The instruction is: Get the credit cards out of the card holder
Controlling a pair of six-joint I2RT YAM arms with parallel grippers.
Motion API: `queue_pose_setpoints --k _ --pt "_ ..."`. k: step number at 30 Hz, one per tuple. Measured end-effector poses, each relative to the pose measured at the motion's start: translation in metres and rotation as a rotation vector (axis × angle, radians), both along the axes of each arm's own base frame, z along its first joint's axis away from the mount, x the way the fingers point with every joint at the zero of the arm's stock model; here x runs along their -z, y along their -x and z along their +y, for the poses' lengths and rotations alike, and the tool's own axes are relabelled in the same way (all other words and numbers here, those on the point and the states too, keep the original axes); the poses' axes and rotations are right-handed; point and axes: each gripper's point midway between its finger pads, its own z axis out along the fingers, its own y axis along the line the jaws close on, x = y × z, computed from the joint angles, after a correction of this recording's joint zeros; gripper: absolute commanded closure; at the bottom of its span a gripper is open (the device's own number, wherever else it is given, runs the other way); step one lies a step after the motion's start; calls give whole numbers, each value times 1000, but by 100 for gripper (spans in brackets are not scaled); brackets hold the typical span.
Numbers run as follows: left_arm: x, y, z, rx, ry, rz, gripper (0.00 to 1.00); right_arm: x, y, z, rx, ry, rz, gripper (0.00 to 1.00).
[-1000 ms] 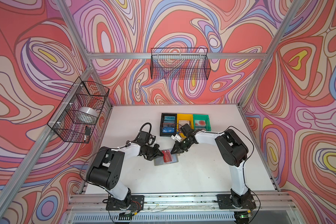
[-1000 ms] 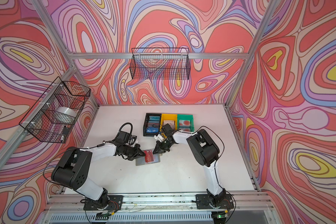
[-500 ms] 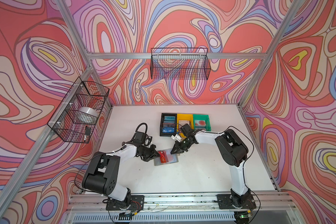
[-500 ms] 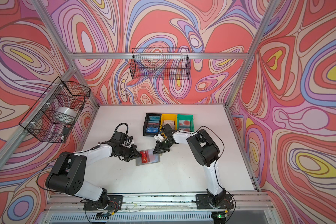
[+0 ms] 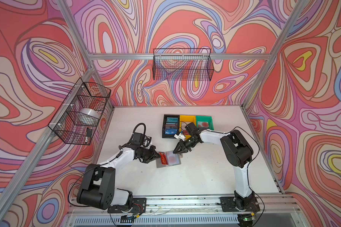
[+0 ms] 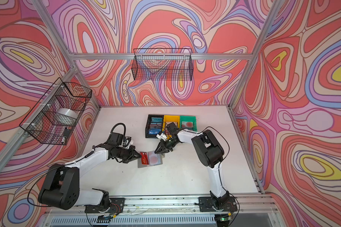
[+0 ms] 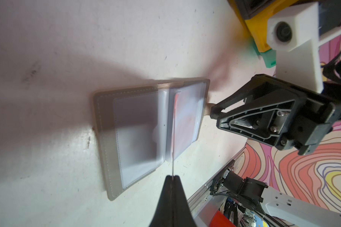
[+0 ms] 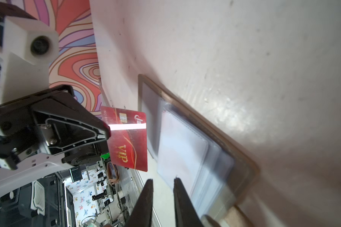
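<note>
- card holder (image 5: 168,160) – lies open flat mid-desk (image 5: 205,176), between the two arms; a grey book-style cover with a stitched border and rounded corners
- inside are clear glossy plastic sleeves; the wrist view (image 7: 126,137) shows the page nearer the left arm empty
- the other page holds a pale card (image 5: 173,158) with a round red blotch, seen through the plastic
- dark red card (image 8: 128,141) – thin, rigid and glossy, with gold "VIP" lettering, a chip and a bright glare stripe
- left tool (image 8: 106,131) is clamped on one long edge of the dark red card and holds it tilted over the holder's near half; I can't tell if the far edge is still in a sleeve
- right tool (image 8: 161,182) – black tapered fingers stand narrowly parted with nothing between them, at the holder's snap-tab edge (image 7: 208,110); contact with the tab unclear
- back of the desk has three moulded plastic bins side by side: black bin (image 5: 163,125), yellow bin (image 5: 187,118), green bin (image 5: 211,121)
- the black bin holds a blue card (image 5: 170,132); the green bin holds a pale blotched one (image 5: 203,124)
</note>
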Motion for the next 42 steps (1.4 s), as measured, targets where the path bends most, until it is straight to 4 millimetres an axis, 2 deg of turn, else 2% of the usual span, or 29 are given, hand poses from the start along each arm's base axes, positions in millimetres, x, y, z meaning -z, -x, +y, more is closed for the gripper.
queue_pose_setpoints --k 6,10,13,18,25,42 --pt "-39 -4 -11 18 103 -110 100 -32 -1 7 -62 -133 -12 70" --pt "-60 -9 -15 20 148 -184 100 -39 4 9 -84 -175 4 70" --pt "-67 -13 -16 12 166 -214 100 -41 6 10 -92 -201 12 69" --pt "-67 -17 -17 -9 189 -230 100 -44 8 10 -91 -221 24 68" --pt "-54 -15 -17 -49 211 -207 100 -61 6 12 -90 -252 -6 68" --pt "-66 -24 -18 -74 250 -262 100 -68 1 15 -83 -277 -16 69"
